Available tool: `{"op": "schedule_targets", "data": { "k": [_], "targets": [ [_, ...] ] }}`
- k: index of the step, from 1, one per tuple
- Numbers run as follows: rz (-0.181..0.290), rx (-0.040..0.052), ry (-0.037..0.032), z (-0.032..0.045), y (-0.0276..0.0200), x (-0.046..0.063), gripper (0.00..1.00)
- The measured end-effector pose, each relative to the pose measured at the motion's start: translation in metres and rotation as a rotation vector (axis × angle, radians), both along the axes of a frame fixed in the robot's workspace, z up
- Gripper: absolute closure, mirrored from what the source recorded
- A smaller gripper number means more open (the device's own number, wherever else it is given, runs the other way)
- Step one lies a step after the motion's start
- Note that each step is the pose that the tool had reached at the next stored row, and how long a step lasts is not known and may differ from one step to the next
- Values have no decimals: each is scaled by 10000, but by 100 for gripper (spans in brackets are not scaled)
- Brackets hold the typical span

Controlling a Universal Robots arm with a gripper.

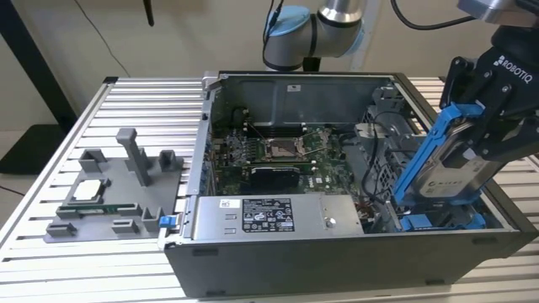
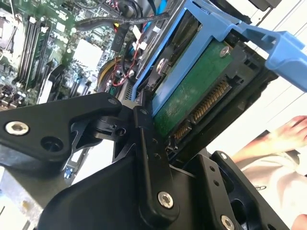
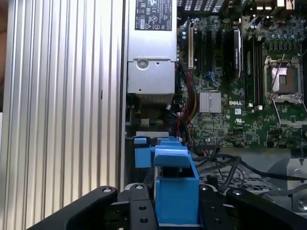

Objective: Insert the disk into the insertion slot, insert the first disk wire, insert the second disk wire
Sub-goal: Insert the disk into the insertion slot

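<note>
My gripper (image 1: 490, 140) is shut on the disk (image 1: 450, 172), a silver-grey drive in a bright blue carrier (image 1: 428, 148). The disk hangs tilted over the right front corner of the open computer case. Its lower end reaches the insertion slot (image 1: 442, 221), a bay edged with blue tabs. In the second wrist view the disk's green board (image 2: 192, 91) and connector row lie between the black fingers (image 2: 144, 139). In the first wrist view the blue carrier (image 3: 175, 184) stands between the fingers (image 3: 139, 213), above the slot's blue tabs (image 3: 141, 155). Black and red wires (image 3: 184, 117) lie loose near the bay.
The case holds a motherboard (image 1: 282, 151) and a grey power supply (image 1: 269, 218) along its front wall. A grey fixture (image 1: 118, 183) with small parts stands on the slatted aluminium table (image 1: 50, 252) at the exterior view's left. A person's hand (image 2: 288, 134) appears in the second wrist view.
</note>
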State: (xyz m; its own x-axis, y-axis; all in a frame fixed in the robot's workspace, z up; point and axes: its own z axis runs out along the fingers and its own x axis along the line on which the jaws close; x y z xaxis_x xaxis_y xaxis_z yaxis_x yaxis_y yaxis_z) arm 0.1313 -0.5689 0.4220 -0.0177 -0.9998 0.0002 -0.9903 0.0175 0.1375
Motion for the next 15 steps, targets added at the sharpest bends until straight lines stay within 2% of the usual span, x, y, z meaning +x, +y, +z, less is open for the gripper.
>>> {"op": "schedule_targets", "data": {
  "k": [7,12,15],
  "targets": [
    [-1,82,0,-82,-11,24,100],
    [0,125,0,-123,-52,28,100],
    [0,160,0,-164,-56,27,100]
  ]
}}
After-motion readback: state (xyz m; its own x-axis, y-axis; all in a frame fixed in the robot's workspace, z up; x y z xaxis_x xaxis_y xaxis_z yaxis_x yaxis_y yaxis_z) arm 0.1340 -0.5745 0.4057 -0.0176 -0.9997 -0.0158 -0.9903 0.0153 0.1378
